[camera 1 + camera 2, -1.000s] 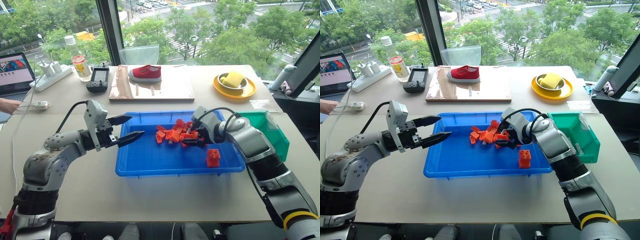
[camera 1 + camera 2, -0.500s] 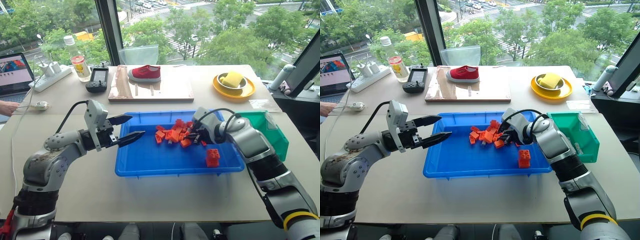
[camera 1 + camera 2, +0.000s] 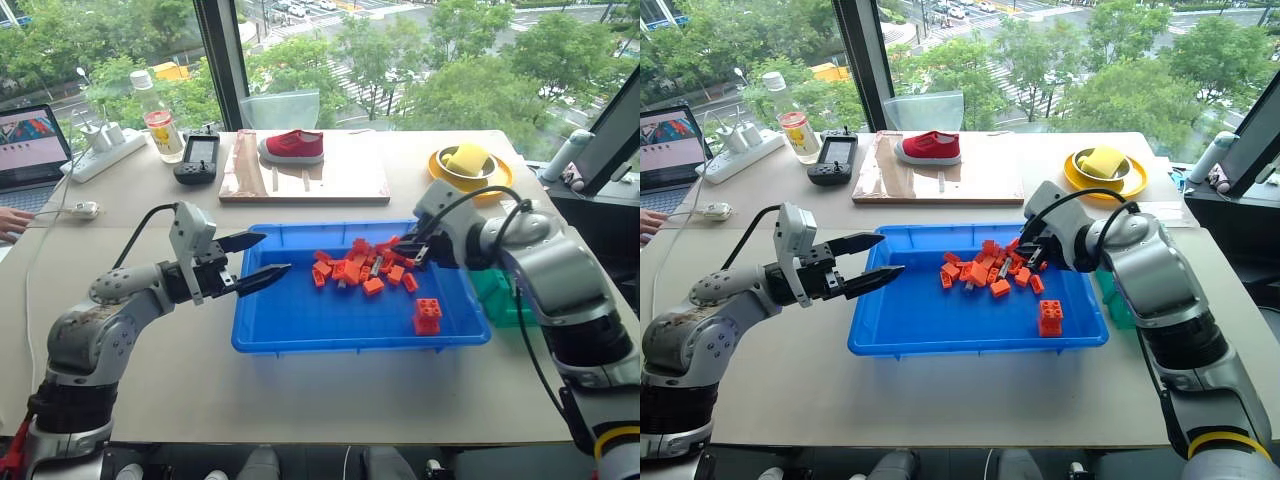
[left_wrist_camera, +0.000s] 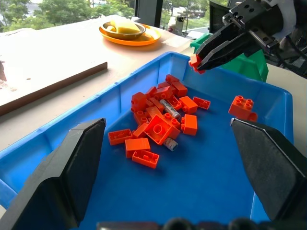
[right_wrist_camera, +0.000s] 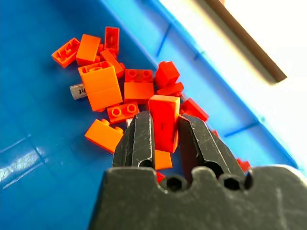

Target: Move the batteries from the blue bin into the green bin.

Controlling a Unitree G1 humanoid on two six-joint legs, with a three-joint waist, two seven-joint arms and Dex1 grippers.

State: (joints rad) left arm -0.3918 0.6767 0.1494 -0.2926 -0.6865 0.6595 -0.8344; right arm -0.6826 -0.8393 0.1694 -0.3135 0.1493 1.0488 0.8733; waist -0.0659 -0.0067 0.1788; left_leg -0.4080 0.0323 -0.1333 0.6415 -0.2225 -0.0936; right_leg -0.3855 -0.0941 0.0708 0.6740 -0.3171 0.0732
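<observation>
The right gripper [image 5: 163, 136] was found closed on a small orange block [image 5: 164, 122], raised clear above the block pile [image 3: 992, 270] at the far right part of the blue bin [image 3: 930, 320]. A block, not a battery, was pinched between the jaws. The step in hand was judged to be clearing a block off the pile. It would best be done by setting the block down on bare floor of the bin, away from the pile, so that the batteries are left uncovered and the green bin [image 4: 249, 64] receives no block.

The left gripper [image 3: 876, 257] was held level over the near left part of the blue bin, jaws wide apart and holding nothing.

Two batteries were seen in the pile: one battery [image 4: 169, 109] lying among the blocks at its centre, a second battery [image 4: 169, 143] half under a block at the pile's near edge. Both lay below the raised right gripper, apart from it. The green bin stood just beyond the blue bin's right wall.
</observation>
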